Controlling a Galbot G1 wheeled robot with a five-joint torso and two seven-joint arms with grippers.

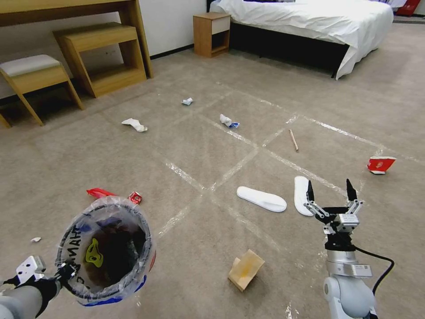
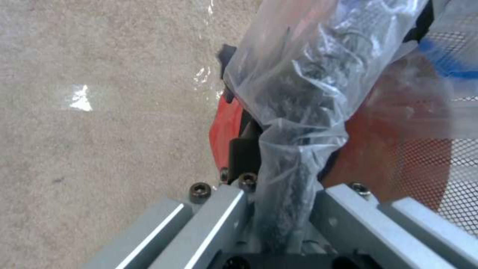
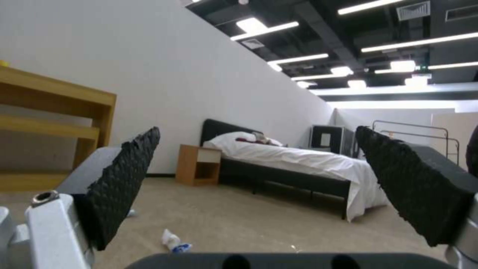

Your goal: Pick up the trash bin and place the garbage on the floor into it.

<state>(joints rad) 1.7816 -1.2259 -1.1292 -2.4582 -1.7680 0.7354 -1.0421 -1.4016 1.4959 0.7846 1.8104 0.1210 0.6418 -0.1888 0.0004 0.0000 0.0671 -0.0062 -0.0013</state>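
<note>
My left gripper point(image 1: 66, 271) is shut on the near rim of the trash bin point(image 1: 148, 248), a small mesh bin with a crinkly clear bag, held above the floor point(image 1: 190, 146) at the lower left. In the left wrist view the gripper point(image 2: 283, 175) pinches bag and bin wall point(image 2: 398, 145) together. My right gripper point(image 1: 330, 186) stands open and empty, fingers up, just to the right of two white slippers point(image 1: 261, 198) point(image 1: 302, 195). Garbage lies scattered: a cardboard box point(image 1: 245, 269), a red carton point(image 1: 380, 164), a wooden stick point(image 1: 293, 140), crumpled papers point(image 1: 134, 125) point(image 1: 228, 120), red wrappers point(image 1: 99, 192).
A wooden desk with a shelf unit point(image 1: 104, 57) and a padded stool point(image 1: 33, 73) stand at the back left. A nightstand point(image 1: 211, 33) and a bed point(image 1: 305, 22) line the far wall. Clear tape lines point(image 1: 234, 168) cross the carpet.
</note>
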